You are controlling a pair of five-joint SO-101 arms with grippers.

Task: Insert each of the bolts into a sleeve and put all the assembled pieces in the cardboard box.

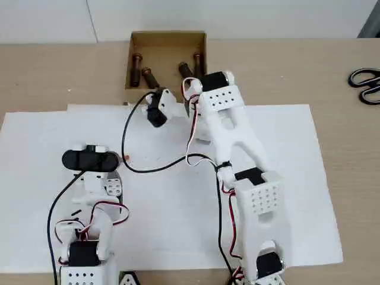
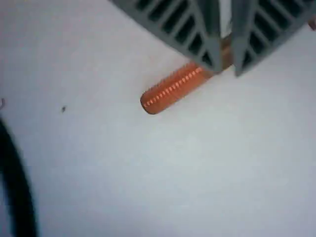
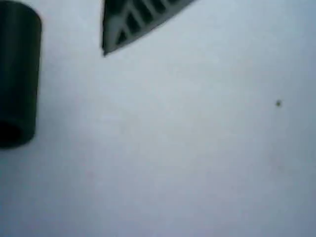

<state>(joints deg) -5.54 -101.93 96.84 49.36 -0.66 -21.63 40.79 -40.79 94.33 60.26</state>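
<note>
Lying on the white paper point(image 2: 148, 173), a copper-orange threaded bolt point(image 2: 173, 89) is clamped at one end by the left gripper point(image 2: 227, 69) (grey ribbed jaws); the right gripper point(image 3: 123, 29) cannot be judged open or closed.

Orange bolt point(image 2: 170, 90) flat; 4 pcs point(image 1: 148, 76) in box point(image 1: 168, 37)

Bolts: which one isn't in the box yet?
The orange bolt held in the left gripper, over the paper. The other four pieces lie inside the box.
</note>
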